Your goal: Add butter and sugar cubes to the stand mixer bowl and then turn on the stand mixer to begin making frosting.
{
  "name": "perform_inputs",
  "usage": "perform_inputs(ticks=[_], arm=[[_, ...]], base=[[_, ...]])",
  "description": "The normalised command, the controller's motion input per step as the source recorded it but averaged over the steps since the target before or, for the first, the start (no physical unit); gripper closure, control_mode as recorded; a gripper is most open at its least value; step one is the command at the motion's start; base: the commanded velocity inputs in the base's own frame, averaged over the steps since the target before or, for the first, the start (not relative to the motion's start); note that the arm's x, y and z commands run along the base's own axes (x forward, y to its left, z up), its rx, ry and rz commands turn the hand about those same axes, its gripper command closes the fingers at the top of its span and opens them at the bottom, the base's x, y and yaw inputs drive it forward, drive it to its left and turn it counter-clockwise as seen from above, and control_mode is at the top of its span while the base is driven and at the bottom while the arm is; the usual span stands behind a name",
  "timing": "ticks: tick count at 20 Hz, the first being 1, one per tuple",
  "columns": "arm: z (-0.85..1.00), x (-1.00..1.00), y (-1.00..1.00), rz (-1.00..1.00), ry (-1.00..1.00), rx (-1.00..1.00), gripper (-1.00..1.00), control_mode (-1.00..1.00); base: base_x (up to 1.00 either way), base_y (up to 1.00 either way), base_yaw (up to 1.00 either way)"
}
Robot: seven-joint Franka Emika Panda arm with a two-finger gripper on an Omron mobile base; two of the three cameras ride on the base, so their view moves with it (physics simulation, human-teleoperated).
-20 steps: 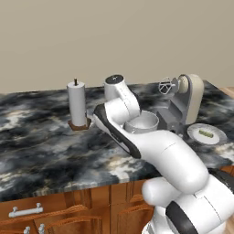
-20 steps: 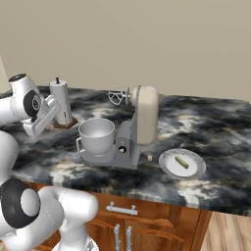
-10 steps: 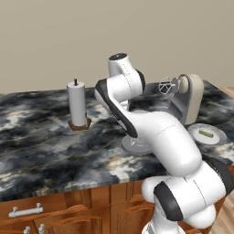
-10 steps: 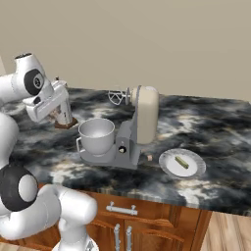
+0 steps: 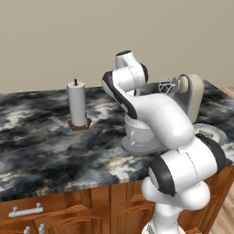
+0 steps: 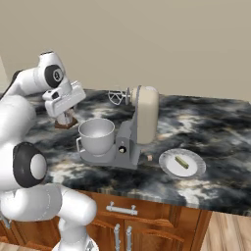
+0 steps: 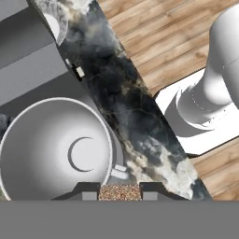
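I have a small, speckled tan sugar cube [image 7: 120,192] pinched between my fingers [image 7: 88,191], which sit narrow around it, and I am carrying it toward the stand mixer bowl [image 6: 96,135]. In the hand view the bowl's open mouth lies just left of the cube, with its rim passing close by my left fingertip, so I judge I am near the edge and not yet safely over the hollow. To do this well I should drift a little further toward the bowl's centre before letting go, keep clear of the wire whisk [image 6: 115,96] hanging from the tilted head of the stand mixer [image 6: 141,117], and spread my fingers only once the cube hangs above the bowl's bottom; released here, it might clip the rim and bounce onto the marbled surface [image 6: 206,127]. A second tiny cube [image 6: 149,157] lies on the surface just beside the mixer's base, and the butter [image 6: 182,162] rests on the round white plate [image 6: 169,166] to the mixer's right, both well apart from me and not yet added.
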Motion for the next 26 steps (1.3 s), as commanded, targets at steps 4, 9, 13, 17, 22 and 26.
perform_inputs(ticks=[4,9,13,17,22,26], arm=[[-0.48,0.0,-0.04,-0.1,0.0,-0.01,1.0,-1.0],[-0.4,0.02,0.0,-0.02,-0.02,0.0,1.0,-1.0],[-0.26,0.28,0.0,0.0,0.0,0.0,1.0,-1.0],[-0.19,0.44,0.0,0.0,0.0,0.0,1.0,-1.0],[-0.2,0.35,0.0,-0.01,0.0,0.0,1.0,-1.0],[-0.23,0.09,-0.06,-0.02,0.0,0.0,1.0,-1.0]], base=[[0.0,0.0,0.0],[0.0,0.0,0.0],[0.0,0.0,0.0],[0.0,0.0,0.0],[0.0,0.0,0.0],[0.0,0.0,0.0]])
